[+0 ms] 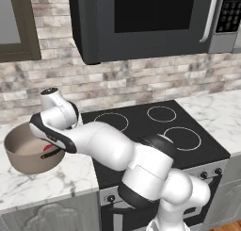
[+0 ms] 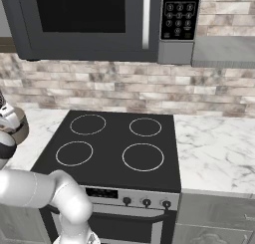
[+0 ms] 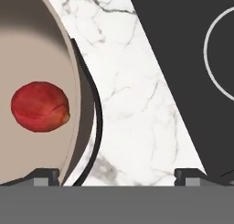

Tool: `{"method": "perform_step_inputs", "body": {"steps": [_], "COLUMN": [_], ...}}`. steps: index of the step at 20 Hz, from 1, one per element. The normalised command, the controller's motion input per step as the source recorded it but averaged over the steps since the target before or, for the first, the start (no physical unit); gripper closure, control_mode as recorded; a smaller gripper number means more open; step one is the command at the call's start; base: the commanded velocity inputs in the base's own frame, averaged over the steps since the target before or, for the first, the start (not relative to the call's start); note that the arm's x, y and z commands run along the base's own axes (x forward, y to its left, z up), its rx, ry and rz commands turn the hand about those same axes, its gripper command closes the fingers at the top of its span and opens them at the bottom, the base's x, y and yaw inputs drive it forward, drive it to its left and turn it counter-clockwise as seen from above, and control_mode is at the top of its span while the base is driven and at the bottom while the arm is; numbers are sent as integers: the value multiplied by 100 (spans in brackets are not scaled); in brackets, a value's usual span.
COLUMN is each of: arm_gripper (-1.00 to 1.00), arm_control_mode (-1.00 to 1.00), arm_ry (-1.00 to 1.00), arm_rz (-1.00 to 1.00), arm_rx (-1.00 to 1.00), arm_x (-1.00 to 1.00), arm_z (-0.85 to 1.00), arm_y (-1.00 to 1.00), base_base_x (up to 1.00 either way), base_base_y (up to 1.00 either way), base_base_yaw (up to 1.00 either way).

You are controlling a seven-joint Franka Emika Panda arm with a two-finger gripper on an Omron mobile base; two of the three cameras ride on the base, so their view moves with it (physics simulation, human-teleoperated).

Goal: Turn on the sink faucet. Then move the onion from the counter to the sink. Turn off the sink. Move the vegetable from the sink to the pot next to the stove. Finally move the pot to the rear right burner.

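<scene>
- Red-orange, the onion [image 3: 40, 107] lies on the pale floor of the pot [image 3: 75, 104], clear of the wall, as the hand view shows it.
- From the left base view the pot [image 1: 19, 161] stands on the white marble counter [image 1: 56, 185] just left of the black glass stove [image 1: 141, 131]; a sliver of red [image 1: 48, 147] shows inside it under the arm, probably the onion.
- The gripper [image 3: 117, 175] hangs above the pot's rim and handle side, its jaws spread wide and holding nothing; one fingertip [image 3: 45, 176] sits over the pot's edge, the other [image 3: 189, 176] over the line where marble meets stove glass.
- In the right base view the pot [image 2: 20, 131] peeps out at the far left edge, partly hidden by the arm.
- The rear right burner [image 2: 145, 127] is a thin white ring on the glass, bare like the other three rings.
- A dark microwave [image 2: 99, 21] hangs above the stove; its keypad [image 2: 180, 14] carries small white marks too fine to read, and no brand name can be made out.
- Knobs [image 2: 146, 202] line the stove front.
</scene>
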Motion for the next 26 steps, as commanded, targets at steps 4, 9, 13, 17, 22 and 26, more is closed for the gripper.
{"method": "perform_step_inputs", "body": {"steps": [4,9,13,17,22,26], "arm_gripper": [-100,-100,-100,-100,-100,-100], "arm_control_mode": [-100,-100,-100,-100,-100,-100], "arm_ry": [0,0,0,0,0,0], "arm_rz": [-4,-3,-3,-3,-1,0], "arm_rx": [0,0,0,0,0,1], "arm_x": [8,8,8,3,2,3], "arm_z": [-15,-15,-12,-5,-3,-10], "arm_y": [4,4,5,1,0,0], "base_base_x": [0,0,0,0,0,0], "base_base_y": [0,0,0,0,0,0], "base_base_yaw": [0,0,0,0,0,0]}}
